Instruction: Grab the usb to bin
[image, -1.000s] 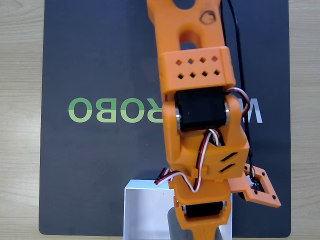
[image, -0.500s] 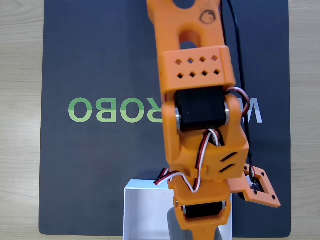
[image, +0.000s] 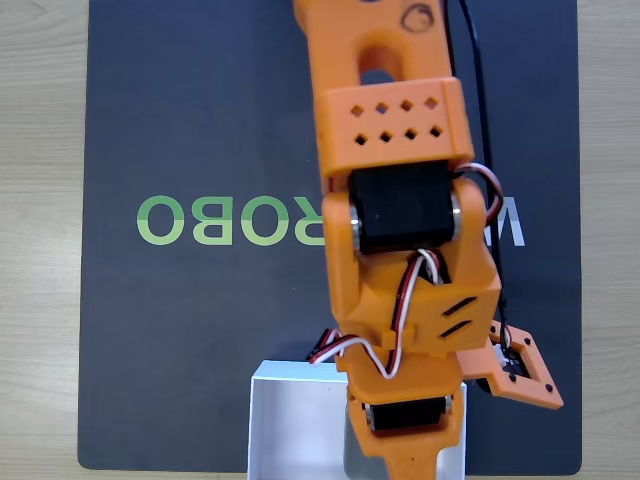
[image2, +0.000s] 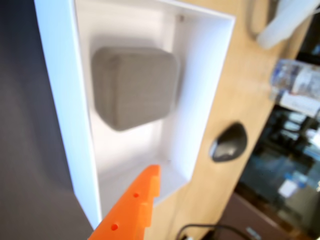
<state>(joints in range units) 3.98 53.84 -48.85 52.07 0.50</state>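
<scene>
Wrist view: usb (image2: 134, 86) lying inside the bin (image2: 56, 95), toward its far end and apart from the orange claw (image2: 142, 202) fingertip (other finger out of frame, so opening impossible to tell). Fixed view: orange arm (image: 400, 230) reaching over the dark mat (image: 200, 330), bin (image: 290, 425) at the mat's lower edge.

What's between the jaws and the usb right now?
In the wrist view, just bare white floor of the bin; the usb lies inside it, apart from the orange gripper.

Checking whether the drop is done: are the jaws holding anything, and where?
Nothing is held: the usb lies inside the bin, clear of the orange gripper.
</scene>
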